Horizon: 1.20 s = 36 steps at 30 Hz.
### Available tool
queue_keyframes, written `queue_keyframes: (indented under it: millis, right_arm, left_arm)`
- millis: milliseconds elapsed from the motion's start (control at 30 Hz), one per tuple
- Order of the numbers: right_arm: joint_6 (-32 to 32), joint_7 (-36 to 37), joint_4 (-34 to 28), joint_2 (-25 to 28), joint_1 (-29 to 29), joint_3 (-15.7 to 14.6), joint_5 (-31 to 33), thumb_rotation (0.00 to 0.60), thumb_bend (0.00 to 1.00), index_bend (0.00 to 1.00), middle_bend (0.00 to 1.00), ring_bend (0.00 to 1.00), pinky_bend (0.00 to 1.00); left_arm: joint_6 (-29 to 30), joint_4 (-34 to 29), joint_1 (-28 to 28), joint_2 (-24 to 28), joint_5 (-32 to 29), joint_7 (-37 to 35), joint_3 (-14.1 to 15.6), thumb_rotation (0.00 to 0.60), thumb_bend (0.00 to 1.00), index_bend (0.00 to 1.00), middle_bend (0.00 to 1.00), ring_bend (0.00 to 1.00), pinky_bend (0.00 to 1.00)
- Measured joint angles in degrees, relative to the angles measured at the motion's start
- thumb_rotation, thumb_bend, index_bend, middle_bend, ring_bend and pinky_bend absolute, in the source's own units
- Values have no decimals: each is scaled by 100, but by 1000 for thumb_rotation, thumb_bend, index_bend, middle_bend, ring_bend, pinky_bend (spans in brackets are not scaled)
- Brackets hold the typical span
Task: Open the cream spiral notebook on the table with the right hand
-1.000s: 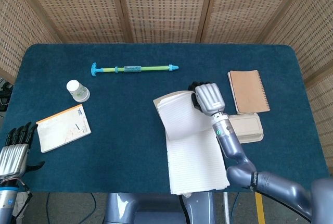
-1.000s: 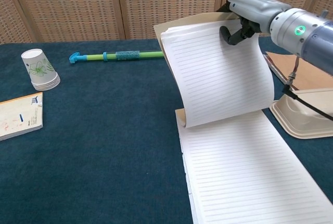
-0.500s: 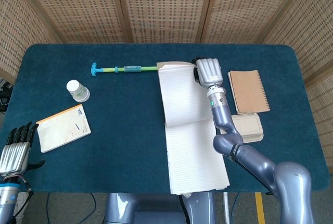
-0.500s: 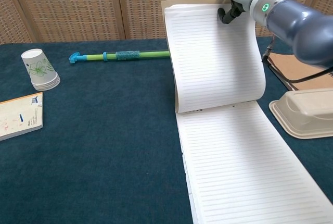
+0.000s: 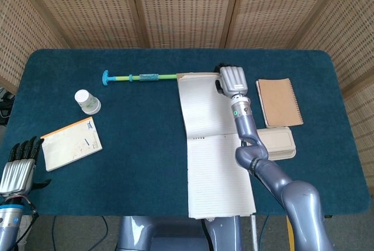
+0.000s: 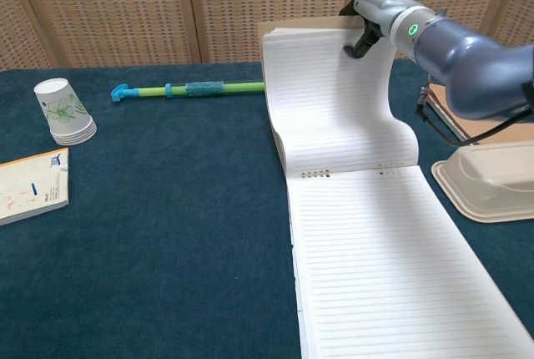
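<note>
My right hand pinches the top corner of the flipped pages of the cream spiral notebook, which lies open just below my fingers, its upper leaf bowed and not flat. To that hand's left runs a green stick; to its right lie a brown notebook and a beige tray. My left hand hovers over the table's front left corner, fingers together, holding nothing.
</note>
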Motion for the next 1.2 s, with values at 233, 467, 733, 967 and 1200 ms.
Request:
queue_keyframes:
  millis: [233, 467, 733, 967, 1200]
  right_arm:
    - [-219, -44, -326, 248, -76, -164, -63, 600, 137, 0, 0, 0, 0]
    - [246, -240, -1268, 666, -388, -259, -125, 600, 130, 0, 0, 0, 0]
    - [1373, -551, -3319, 1586, -1491, -748, -408, 600, 126, 0, 0, 0, 0]
    - [2939, -1066, -5071, 2549, -3108, -1791, -898, 600, 125, 0, 0, 0, 0]
    - [3836, -1016, -5651, 2915, -4106, -2486, -1375, 600, 125, 0, 0, 0, 0]
  left_arm:
    - [67, -22, 16, 18, 49, -36, 14, 600, 121, 0, 0, 0, 0]
    - [83, -64, 22, 49, 95, -73, 37, 600, 121, 0, 0, 0, 0]
    - [175, -165, 48, 94, 272, -114, 97, 600, 121, 0, 0, 0, 0]
    - [204, -275, 89, 167, 316, -121, 160, 600, 121, 0, 0, 0, 0]
    - [338, -430, 142, 241, 578, -142, 251, 600, 121, 0, 0, 0, 0]
